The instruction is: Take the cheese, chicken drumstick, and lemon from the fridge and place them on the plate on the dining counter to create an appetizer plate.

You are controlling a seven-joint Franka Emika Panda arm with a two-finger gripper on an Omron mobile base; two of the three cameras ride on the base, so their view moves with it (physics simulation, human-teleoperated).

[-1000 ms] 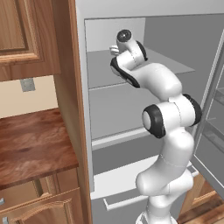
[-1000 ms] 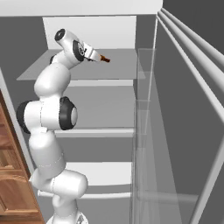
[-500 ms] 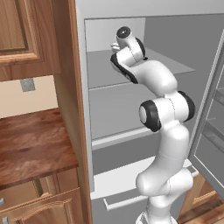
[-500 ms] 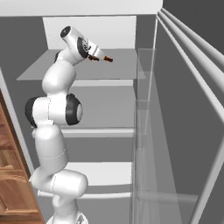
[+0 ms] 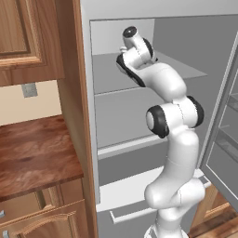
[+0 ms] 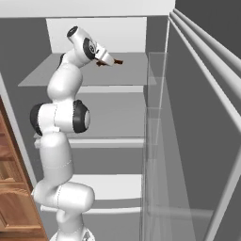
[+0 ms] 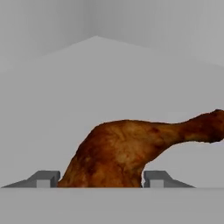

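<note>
A white robot arm is reaching into the open fridge (image 5: pixel 186 56), its gripper (image 7: pixel 100 178) hovering low over the upper grey shelf (image 6: pixel 70 75). The chicken drumstick (image 7: pixel 131 148) is lying directly between the two finger tips (image 7: pixel 43 178), its thick meaty end filling the gap and its thin bone end pointing off to the gripper's right. The tips are sitting at either side of the meat, partly narrowed; whether they are actually pressing on it cannot be told.
</note>
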